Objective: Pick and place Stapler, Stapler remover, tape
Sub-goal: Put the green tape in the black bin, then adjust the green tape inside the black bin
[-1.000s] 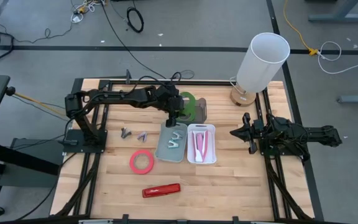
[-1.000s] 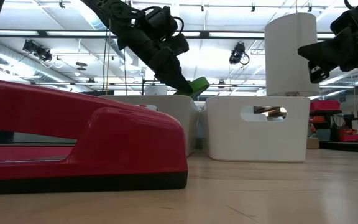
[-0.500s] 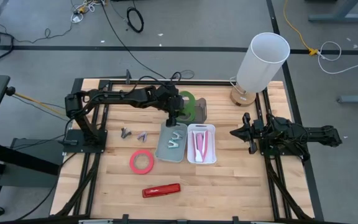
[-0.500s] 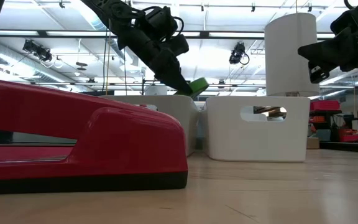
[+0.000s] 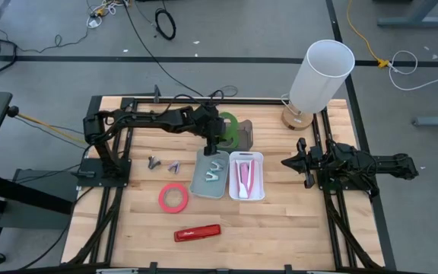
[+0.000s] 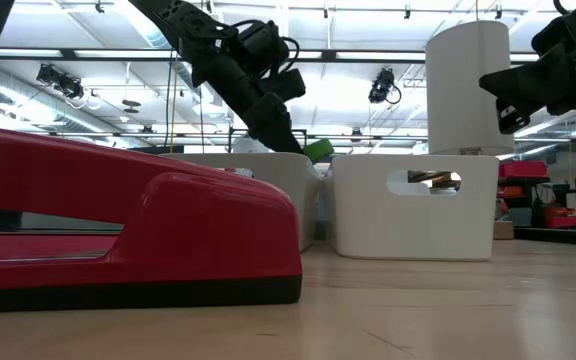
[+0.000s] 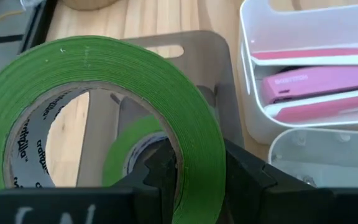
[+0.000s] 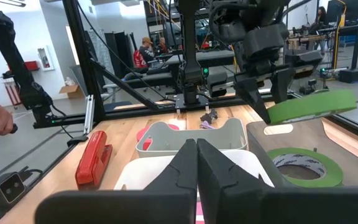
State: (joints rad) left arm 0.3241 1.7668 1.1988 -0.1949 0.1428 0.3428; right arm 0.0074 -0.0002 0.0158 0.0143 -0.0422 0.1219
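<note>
Lowered slightly since a second before, the left gripper (image 5: 214, 139) stayed clamped on green tape (image 6: 318, 150), held above the tray's (image 8: 353, 146) second roll (image 8: 304, 165). Right gripper (image 5: 287, 162) waited, fingers together.

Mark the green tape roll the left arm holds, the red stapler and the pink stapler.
green tape roll (image 7: 185, 106): left wrist view, on its outer green band.
red stapler (image 5: 198, 231): high view, middle of its body.
pink stapler (image 7: 322, 84): left wrist view, on its top cover, inside the white bin.

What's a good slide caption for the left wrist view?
Left pincer holding a green tape roll above a second green roll on the grey tray.
</note>
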